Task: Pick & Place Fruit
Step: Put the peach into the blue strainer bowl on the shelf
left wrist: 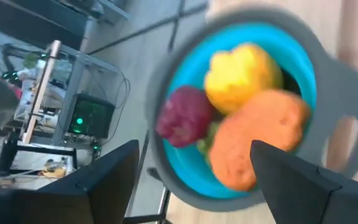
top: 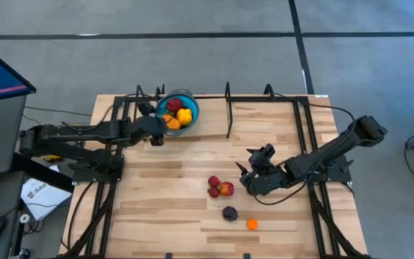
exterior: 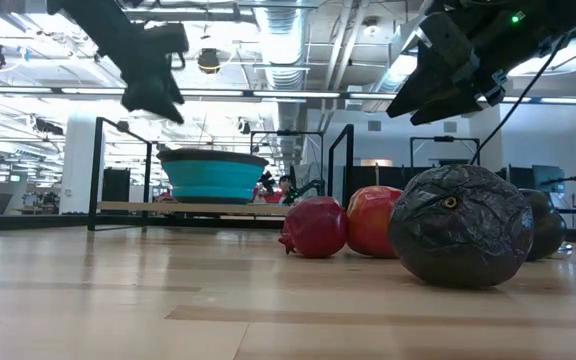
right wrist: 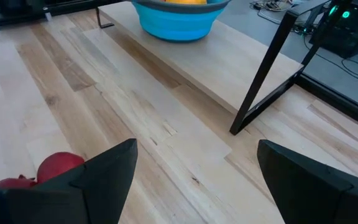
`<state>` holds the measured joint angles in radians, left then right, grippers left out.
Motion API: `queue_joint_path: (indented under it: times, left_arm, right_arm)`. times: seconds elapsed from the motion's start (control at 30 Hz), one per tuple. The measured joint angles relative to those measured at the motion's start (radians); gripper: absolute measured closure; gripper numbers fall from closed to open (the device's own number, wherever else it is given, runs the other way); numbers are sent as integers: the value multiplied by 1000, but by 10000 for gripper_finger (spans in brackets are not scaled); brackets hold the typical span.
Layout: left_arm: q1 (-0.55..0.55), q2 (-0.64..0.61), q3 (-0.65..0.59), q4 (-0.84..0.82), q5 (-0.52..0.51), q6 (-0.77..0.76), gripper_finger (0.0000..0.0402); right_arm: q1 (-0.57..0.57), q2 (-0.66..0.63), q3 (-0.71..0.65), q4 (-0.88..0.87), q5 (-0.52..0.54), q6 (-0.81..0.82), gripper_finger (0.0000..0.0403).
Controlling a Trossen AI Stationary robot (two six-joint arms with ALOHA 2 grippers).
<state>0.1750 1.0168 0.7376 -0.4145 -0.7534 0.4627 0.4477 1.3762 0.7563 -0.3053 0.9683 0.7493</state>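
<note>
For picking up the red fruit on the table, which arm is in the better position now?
The right. Its tool is open, empty, just beside the red fruit. The left tool, also open, is over by the blue bowl, far from the loose pieces.

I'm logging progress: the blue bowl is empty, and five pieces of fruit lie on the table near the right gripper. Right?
Not quite. The blue bowl is not empty: the high and left wrist views show yellow fruit, orange fruit and red fruit in it. The rest holds: the five loose pieces lie near the right gripper.
</note>
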Motion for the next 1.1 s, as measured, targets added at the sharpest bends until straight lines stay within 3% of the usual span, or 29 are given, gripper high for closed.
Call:
queue_joint_path:
  times: [0.1, 0.3, 0.4, 0.57, 0.73, 1.0, 1.1]
  left_arm:
    - [-7, -58, 0, 18, 60, -77, 106]
    - [-50, -123, 0, 104, 338, -308, 114]
    - [-104, -99, 0, 146, 410, -394, 120]
    - [-223, 8, 0, 235, 422, -425, 133]
    - [-307, 152, -1, 370, 422, -426, 148]
    - [-342, 372, -1, 467, 413, -495, 169]
    - [-342, 431, -1, 503, 412, -523, 177]
  right_arm:
    - [-5, 1, 0, 6, -1, 0, 76]
    - [12, 73, 0, 95, -15, -6, 76]
    - [17, 125, -1, 184, -135, -86, 76]
    - [-19, 171, 0, 393, -466, -316, 76]
    - [-70, 183, 55, 373, -773, -477, 76]
    - [-148, 184, 116, 136, -811, -497, 53]
    - [-155, 184, 117, 124, -825, -521, 35]
